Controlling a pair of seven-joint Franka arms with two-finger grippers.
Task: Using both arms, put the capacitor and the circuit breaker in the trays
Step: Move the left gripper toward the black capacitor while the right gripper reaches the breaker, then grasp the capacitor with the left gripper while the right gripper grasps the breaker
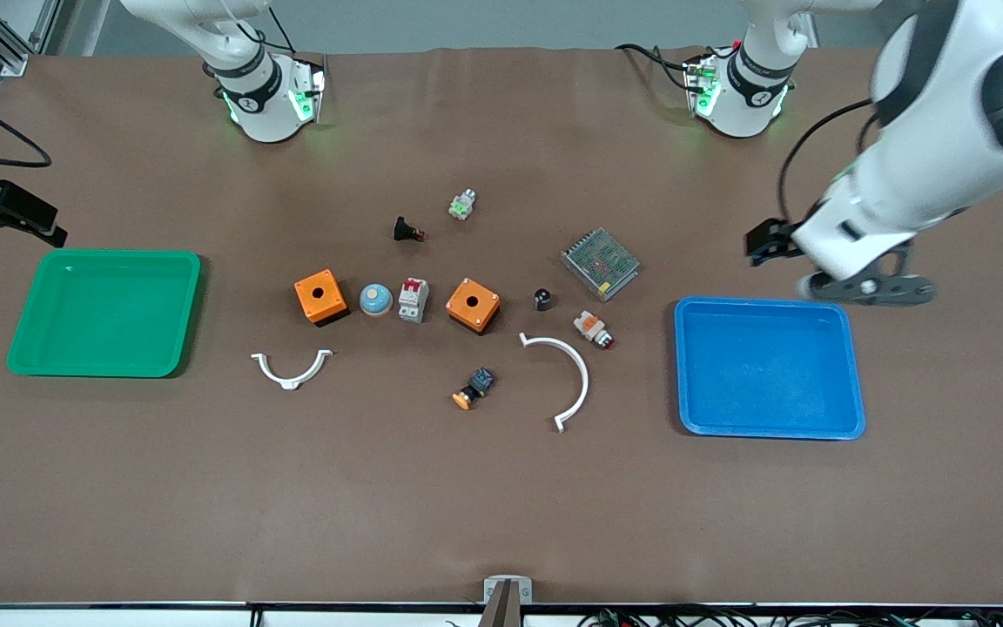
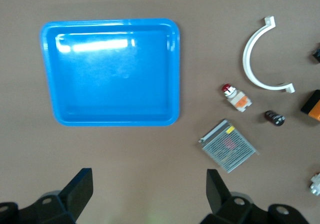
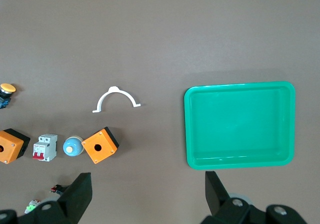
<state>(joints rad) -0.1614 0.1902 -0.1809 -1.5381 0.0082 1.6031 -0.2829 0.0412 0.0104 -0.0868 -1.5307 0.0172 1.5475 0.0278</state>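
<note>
- Left gripper (image 2: 149,196): fingers spread wide and holding nothing, hanging over bare counter (image 1: 501,488) just beside the blue tray (image 1: 850,366), at the left arm's end.
- Right gripper (image 3: 145,196): fingers likewise apart and empty, over bare counter beside the green tray (image 1: 188,313), at the right arm's end. Only its dark tip shows at the edge of the front view.
- Capacitor (image 1: 543,299): on the counter between one orange box (image 1: 473,306) and the meshed metal module (image 1: 601,263), near the white-orange push button (image 1: 593,328). Untouched.
- Circuit breaker (image 1: 413,300): on the counter between the blue dome (image 1: 375,300) and that same orange box, close to both. The red levers face away from the front camera. Untouched.
- Both trays are empty; judged status: neither placement has begun, and the step in hand is the approach to each part.
- Recommendation, left arm: come down squarely over the capacitor. The part is small and round, so it may well roll or tip if one finger lands first.
- Recommendation, right arm: set the fingers across the breaker's narrow width, in line with the gaps to dome and box, so neither neighbour is pushed.
- Risk: the black push button (image 1: 407,231) could be taken for the capacitor; check before closing.
</note>
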